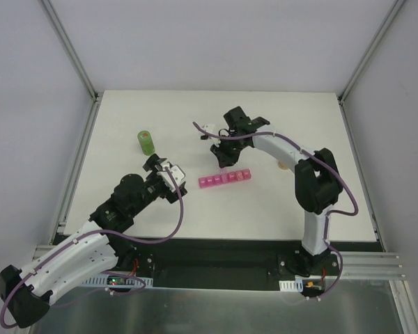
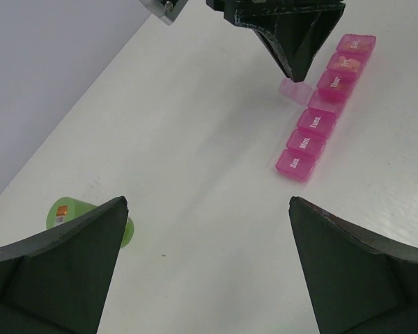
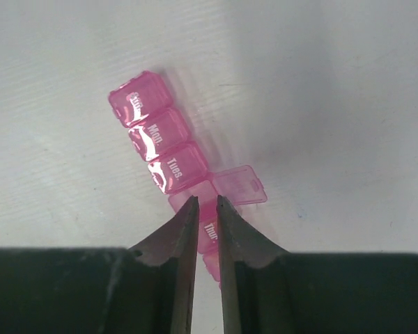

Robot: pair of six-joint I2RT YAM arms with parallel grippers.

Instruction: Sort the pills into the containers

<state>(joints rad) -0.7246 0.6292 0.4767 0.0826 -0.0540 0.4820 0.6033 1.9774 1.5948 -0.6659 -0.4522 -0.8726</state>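
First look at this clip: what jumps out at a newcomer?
The bright pink pill box at mid-table, one lid flipped open. The right gripper hangs over it, fingers almost closed. A green bottle sits apart, off to the left, near the wide-open left gripper.

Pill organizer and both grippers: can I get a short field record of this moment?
organizer: pink strip of day compartments, lying flat
open lid: one, on the compartment between Tues. and Thur.; the other visible lids are closed
right gripper: jaws almost together, tips over the open compartment; no pill visible
left gripper: wide open, empty, apart from the strip
other: green bottle, left of the strip
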